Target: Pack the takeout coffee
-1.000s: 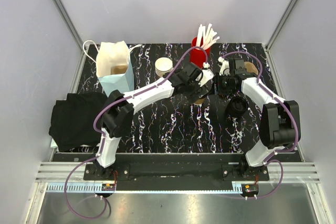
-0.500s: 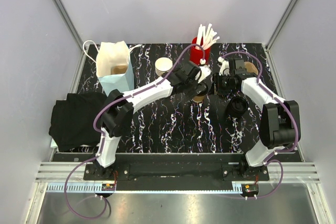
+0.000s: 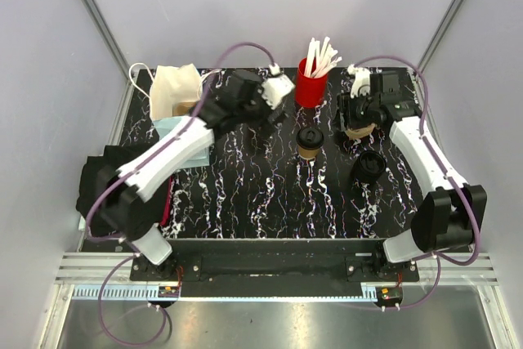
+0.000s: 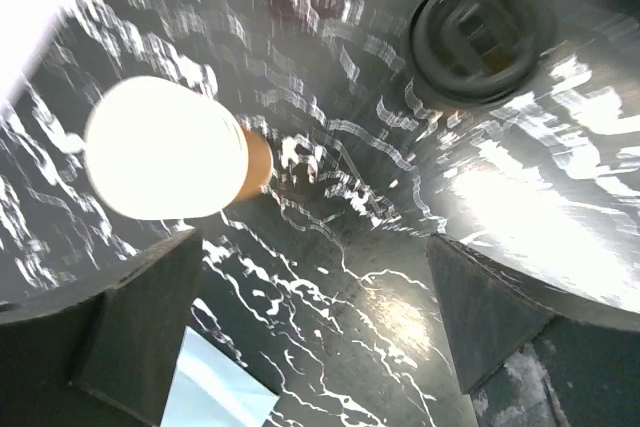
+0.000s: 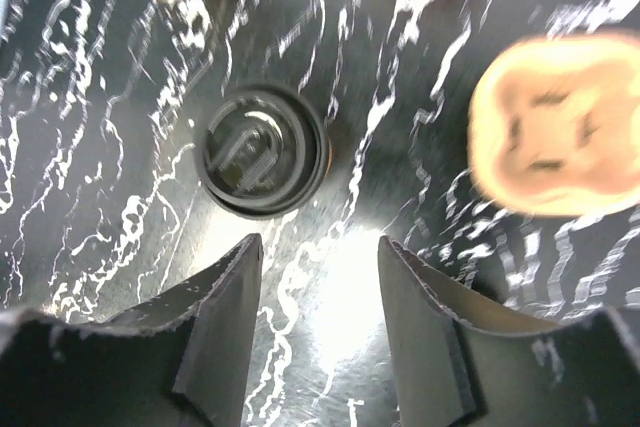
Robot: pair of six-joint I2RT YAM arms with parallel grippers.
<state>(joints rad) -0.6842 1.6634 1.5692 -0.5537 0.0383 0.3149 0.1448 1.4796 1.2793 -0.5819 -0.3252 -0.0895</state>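
Brown kraft cup under a black lid: I count one of each. My left gripper gapes empty; right gripper part-open, also empty.

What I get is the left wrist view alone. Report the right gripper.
Observer: The right gripper is open, with nothing between its fingers.
Operator: Give me its place.
Observer: Rear right, hovering by a brown cup, the takeout coffee.
Operator: Now the bag.
Observer: The paper bag stands upright in the rear left corner, its mouth open.
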